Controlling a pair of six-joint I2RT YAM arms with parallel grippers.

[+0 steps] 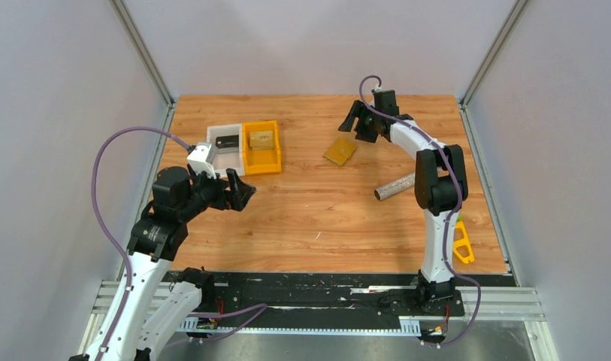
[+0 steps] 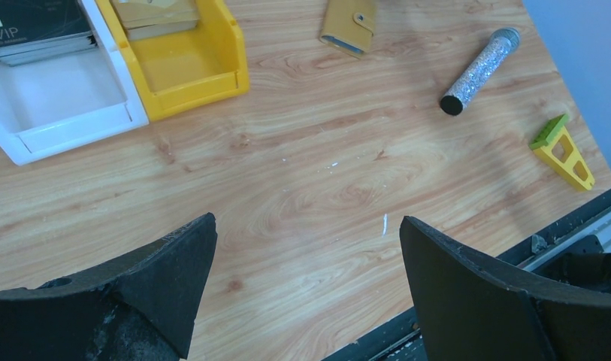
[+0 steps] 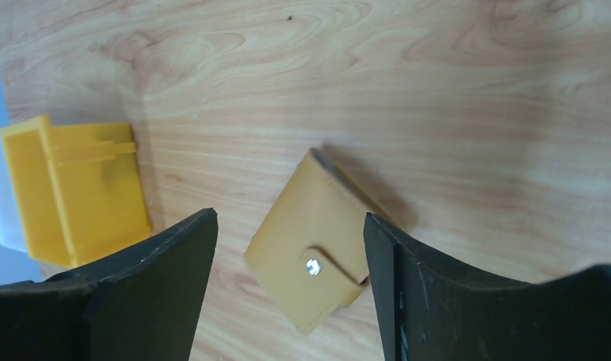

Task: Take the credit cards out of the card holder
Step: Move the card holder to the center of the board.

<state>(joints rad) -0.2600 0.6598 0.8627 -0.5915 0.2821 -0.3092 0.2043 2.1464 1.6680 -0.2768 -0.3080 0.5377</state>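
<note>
We see the closed mustard-tan folding card holder [image 1: 340,151] at three o'clock from the orange plastic bin [image 1: 261,147]. Our right gripper [image 1: 360,126] hovers over it, and our left gripper [image 1: 240,194] is at seven o'clock. Both are spread wide and grasp nothing.

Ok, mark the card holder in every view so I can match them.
Top external: card holder right of centre, upper half.
Left wrist: card holder at top edge, right of centre.
Right wrist: card holder lower centre, snapped shut.
Shared landmark: yellow bin, left of it everywhere.
</note>
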